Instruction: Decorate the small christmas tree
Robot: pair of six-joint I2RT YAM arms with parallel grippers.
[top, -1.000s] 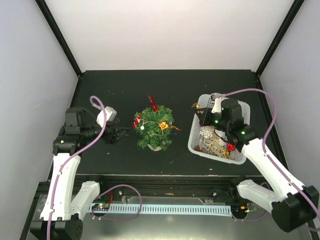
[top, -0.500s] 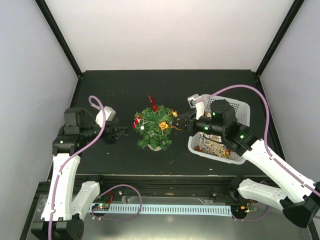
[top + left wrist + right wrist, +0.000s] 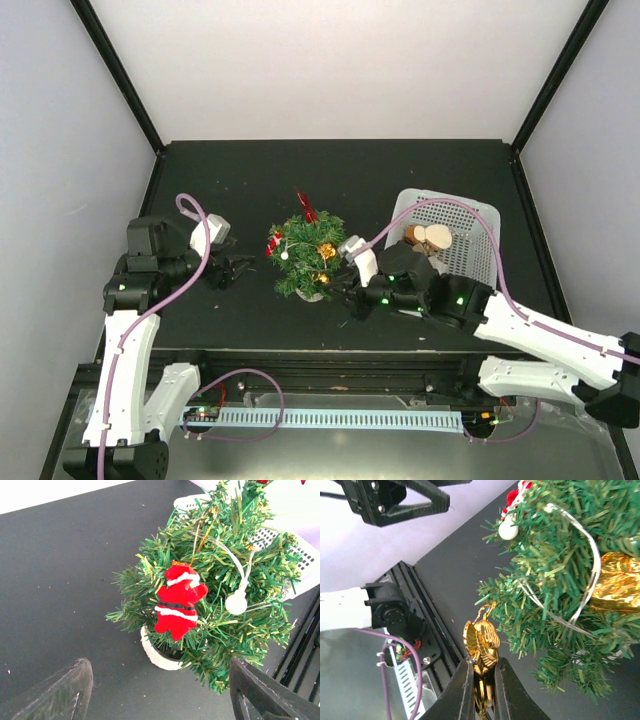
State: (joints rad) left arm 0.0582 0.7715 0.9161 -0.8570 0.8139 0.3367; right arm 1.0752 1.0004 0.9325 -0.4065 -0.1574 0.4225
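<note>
Patience is counting most at this step, in my judgement. The right pincer [image 3: 481, 674] is squeezing a gold ornament [image 3: 481, 642] between almost closed fingers. The ornament's thin thread loop [image 3: 485, 611] is pointing up, just beside the needle tips of the small christmas tree [image 3: 555, 575]; I cannot tell if it is touching them.

To hang it well, the pincer should be sliding the loop over one stiff branch tip and releasing only when the thread is sitting deep between the needles. A push from the side could be tipping the light tree, so a slow approach from below is looking safer.

The tree is standing upright in the middle of the dark worktop [image 3: 200, 180], between both arms. The left pincer [image 3: 240, 268] is waiting wide open and empty just beside the tree.

The needles are looking flat, plastic and springy. The gold ornament is shining like crinkled foil, with ribbed folds. On the tree, a soft red Santa figure [image 3: 177, 605] and a smooth white ball [image 3: 236, 601] are hanging on threads above the round white base [image 3: 156, 655]. A white mesh basket [image 3: 478, 228] is lying to the right of the tree.
</note>
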